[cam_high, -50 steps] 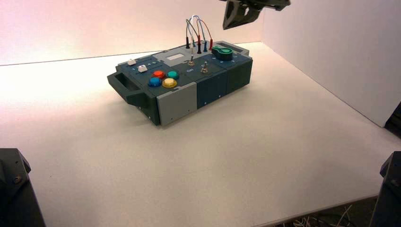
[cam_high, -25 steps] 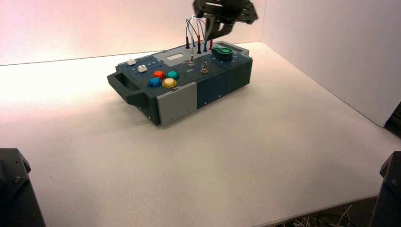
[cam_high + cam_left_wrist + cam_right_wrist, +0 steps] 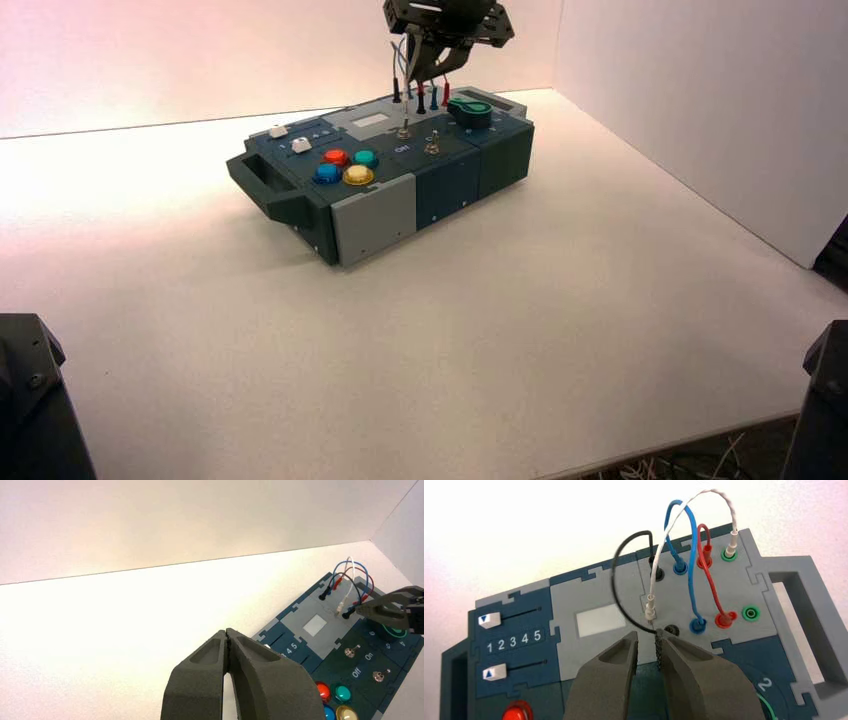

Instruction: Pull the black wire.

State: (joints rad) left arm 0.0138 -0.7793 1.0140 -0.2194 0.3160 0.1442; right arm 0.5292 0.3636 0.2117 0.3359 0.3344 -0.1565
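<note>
The black wire (image 3: 615, 580) arches between two black plugs on the grey panel of the box (image 3: 380, 215). Its near plug (image 3: 670, 629) sits in its socket and shows in the high view (image 3: 421, 100) and the left wrist view (image 3: 346, 614). My right gripper (image 3: 647, 642) is open, just above the panel, with one fingertip (image 3: 663, 639) right beside that plug and nothing between the jaws. In the high view the right gripper (image 3: 428, 78) hangs over the wires. My left gripper (image 3: 227, 632) is shut and empty, held high and away from the box.
Blue (image 3: 689, 580), red (image 3: 711, 587) and white (image 3: 694, 500) wires arch close beside the black one; a white plug (image 3: 650, 612) hangs next to my right fingers. A green knob (image 3: 470, 110), two toggle switches (image 3: 404, 130) and coloured buttons (image 3: 345, 168) lie nearer. White walls stand behind and right.
My right gripper has come from the upper right leftward and down, and now hangs over the wire plugs. The box and the left arm have not moved.
</note>
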